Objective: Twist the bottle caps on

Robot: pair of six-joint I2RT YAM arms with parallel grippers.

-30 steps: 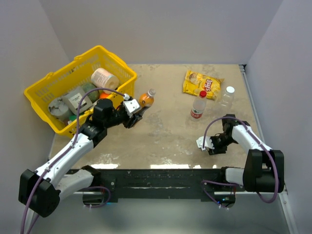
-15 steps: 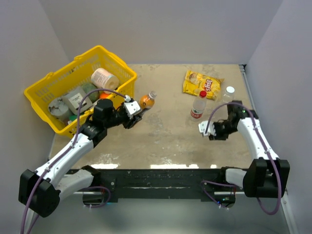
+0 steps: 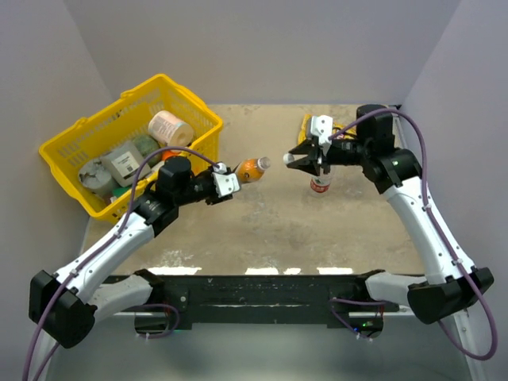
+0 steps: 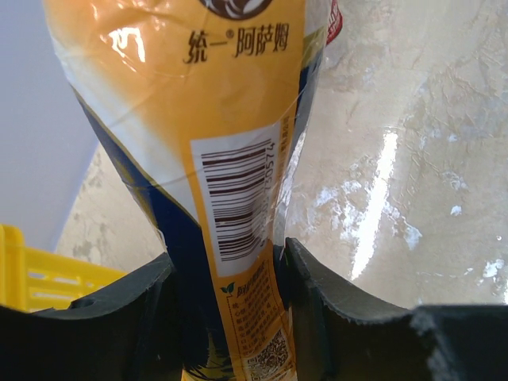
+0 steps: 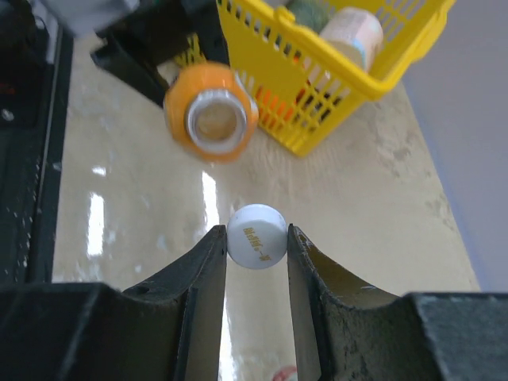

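Over the table (image 3: pixel 270 226), right fingers (image 5: pixel 206 266) pinch a round white cap (image 5: pixel 256 236), left fingers (image 4: pixel 147 305) a glossy bottle (image 4: pixel 230 119).

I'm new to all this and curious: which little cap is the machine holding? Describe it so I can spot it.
Start at the yellow basket, then look right past the orange bottle that the left gripper holds sideways in the air. Facing its open mouth, the right gripper pinches a white cap: small, round, off any bottle.
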